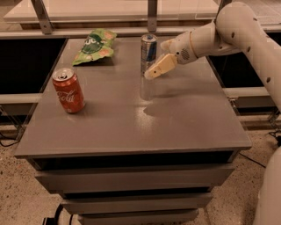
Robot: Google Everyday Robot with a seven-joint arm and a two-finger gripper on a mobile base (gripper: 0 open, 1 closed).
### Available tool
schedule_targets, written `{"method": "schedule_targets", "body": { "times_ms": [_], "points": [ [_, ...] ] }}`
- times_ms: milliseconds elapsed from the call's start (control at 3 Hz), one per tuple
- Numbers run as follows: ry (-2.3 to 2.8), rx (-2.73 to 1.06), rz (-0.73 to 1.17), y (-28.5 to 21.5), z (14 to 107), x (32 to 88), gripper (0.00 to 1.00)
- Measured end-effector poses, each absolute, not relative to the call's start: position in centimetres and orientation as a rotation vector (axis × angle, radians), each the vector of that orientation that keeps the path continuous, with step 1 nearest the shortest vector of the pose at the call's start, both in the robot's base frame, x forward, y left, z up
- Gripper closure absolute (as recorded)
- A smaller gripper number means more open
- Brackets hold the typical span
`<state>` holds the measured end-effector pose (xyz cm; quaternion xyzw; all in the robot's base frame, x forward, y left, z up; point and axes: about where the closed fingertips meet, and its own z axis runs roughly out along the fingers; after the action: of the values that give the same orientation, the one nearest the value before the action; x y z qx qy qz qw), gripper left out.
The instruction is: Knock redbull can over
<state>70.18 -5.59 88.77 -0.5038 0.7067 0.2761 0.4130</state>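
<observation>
The redbull can point(148, 52) stands upright at the far middle of the grey table point(184, 127). The gripper point(157, 60) is just beside its right side, fingers point(160, 67) spread apart, grasping nothing.

You're looking at a gray table point(184, 127) with a stack of drawers point(131, 180) under it, sitting on a speckled floor point(17, 193). There are dark openings on either side and a few cables point(6, 141) trailing near the edges. Behind it there's a pale shelf point(109, 8) with metal posts point(152, 13), the light's warm and dim, and the gripper point(159, 61) hangs over the back right of the tabletop.
</observation>
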Motion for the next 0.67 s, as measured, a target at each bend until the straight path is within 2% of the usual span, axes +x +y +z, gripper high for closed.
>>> {"method": "schedule_targets", "body": {
  "times_ms": [333, 667],
  "points": [
    [1.731, -1.266, 0.756, -3.7, 88.5, 70.1, 0.00],
    [1.676, -1.271, 0.814, -1.7, 88.6, 70.0, 0.18]
  ]
}}
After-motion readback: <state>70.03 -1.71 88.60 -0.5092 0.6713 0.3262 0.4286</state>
